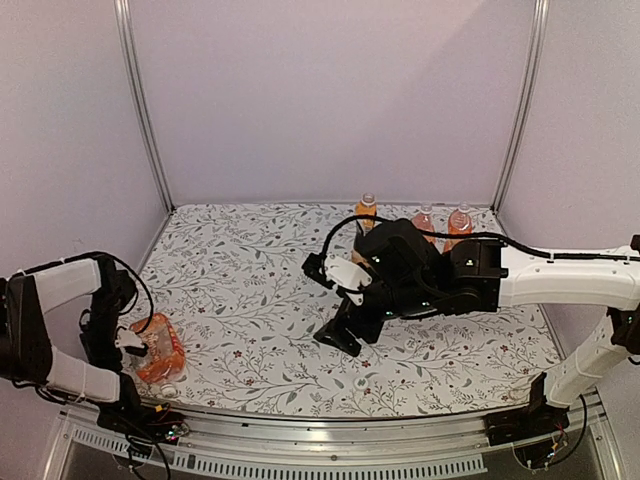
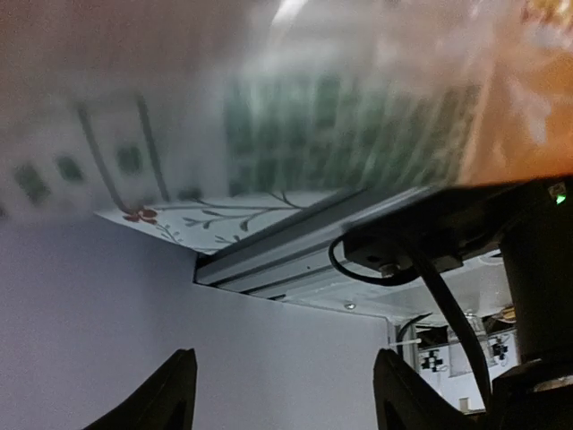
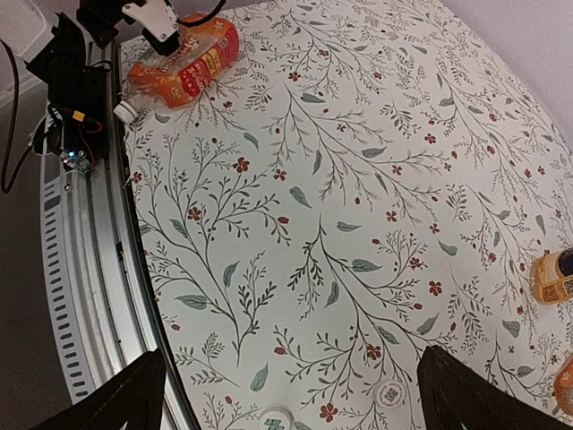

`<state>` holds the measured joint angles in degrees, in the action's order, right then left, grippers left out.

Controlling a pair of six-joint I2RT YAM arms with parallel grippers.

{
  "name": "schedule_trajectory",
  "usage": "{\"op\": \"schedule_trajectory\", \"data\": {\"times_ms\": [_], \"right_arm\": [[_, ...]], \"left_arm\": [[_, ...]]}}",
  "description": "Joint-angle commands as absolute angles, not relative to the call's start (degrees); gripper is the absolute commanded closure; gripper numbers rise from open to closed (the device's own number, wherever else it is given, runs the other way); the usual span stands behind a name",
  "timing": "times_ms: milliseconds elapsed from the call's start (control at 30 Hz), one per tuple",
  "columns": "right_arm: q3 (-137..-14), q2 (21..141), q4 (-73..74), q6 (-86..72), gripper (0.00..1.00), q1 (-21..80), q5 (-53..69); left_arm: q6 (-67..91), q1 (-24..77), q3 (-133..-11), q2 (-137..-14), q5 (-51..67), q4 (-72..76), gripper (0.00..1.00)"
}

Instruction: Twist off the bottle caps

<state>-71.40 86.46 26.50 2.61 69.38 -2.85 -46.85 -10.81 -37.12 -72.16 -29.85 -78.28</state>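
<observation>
A squat orange-label bottle [image 1: 158,350] lies on its side at the table's near left corner, its white cap [image 1: 168,390] pointing at the front edge. It also shows in the right wrist view [image 3: 183,63] with its cap [image 3: 125,109]. My left gripper [image 1: 125,342] is open beside the bottle's left side; in the left wrist view [image 2: 286,394] the gap is empty and the blurred bottle [image 2: 358,116] fills the top. My right gripper [image 1: 350,335] hangs open and empty over the table's middle [image 3: 295,399]. A taller slim bottle [image 1: 367,212] and two squat bottles [image 1: 424,220] [image 1: 460,222] stand capped at the back.
The floral table cover [image 1: 250,290] ends at a metal rail [image 1: 330,415] along the front edge. White walls and metal posts [image 1: 145,110] close in the back and sides. Two back bottles show at the right edge of the right wrist view [image 3: 555,276].
</observation>
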Motion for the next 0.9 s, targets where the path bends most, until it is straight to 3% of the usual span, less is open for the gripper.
{"op": "schedule_trajectory", "data": {"times_ms": [0, 100, 533, 867], "right_arm": [[-70.6, 85.6, 25.5, 2.8, 0.01, 69.7, -3.1], [-70.2, 85.5, 25.2, 1.8, 0.01, 69.6, -3.6], [-66.6, 81.4, 26.1, -7.9, 0.01, 69.7, -9.9], [-64.0, 86.6, 26.1, -28.8, 0.04, 71.7, -24.0]], "left_arm": [[-34.8, 3.9, -41.9, -77.5, -26.1, -80.9, 0.33], [-29.2, 13.0, -47.0, -84.2, -27.1, -80.8, 0.33], [-24.2, 41.2, -81.6, -114.3, -2.1, -85.1, 0.38], [-24.4, 40.5, -87.9, -102.2, 10.7, -91.9, 0.36]]}}
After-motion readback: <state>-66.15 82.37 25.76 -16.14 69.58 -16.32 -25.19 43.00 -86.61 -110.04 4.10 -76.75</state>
